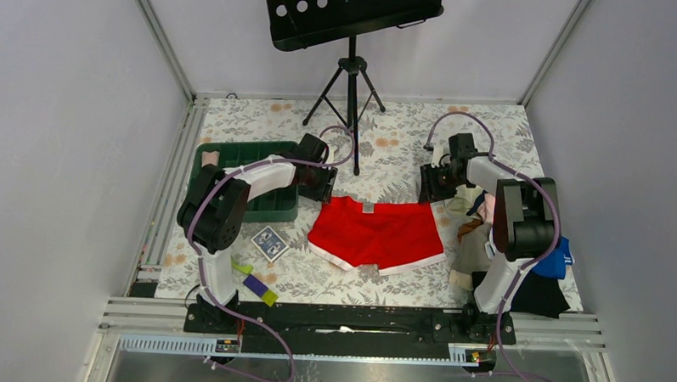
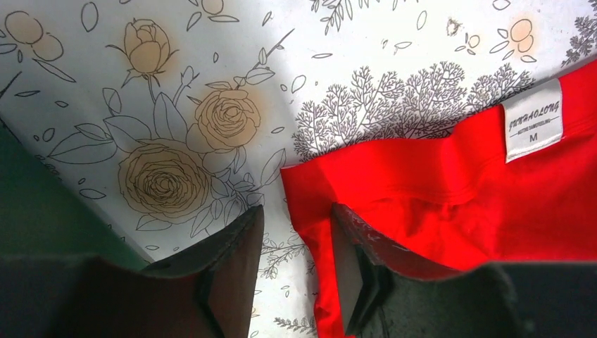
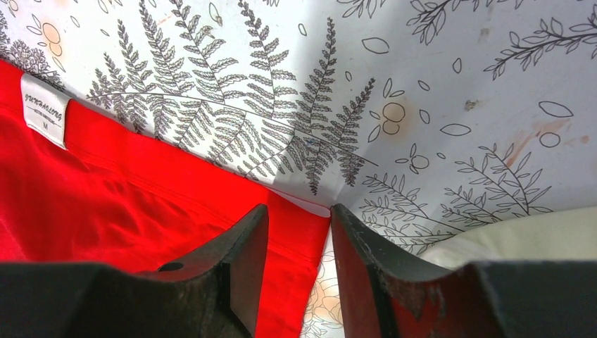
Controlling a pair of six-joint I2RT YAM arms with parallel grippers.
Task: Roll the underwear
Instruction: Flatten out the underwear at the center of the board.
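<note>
The red underwear lies flat and spread on the flowered table cover, waistband at the far side, white label in the middle. My left gripper is open over the waistband's far left corner; the cloth edge lies between its fingers, not pinched. My right gripper is open over the far right corner; the corner lies between its fingers. The label shows in both wrist views.
A green tray stands behind the left arm. A card pack and small yellow and purple bits lie near left. A heap of clothes lies at the right. A music stand stands at the back.
</note>
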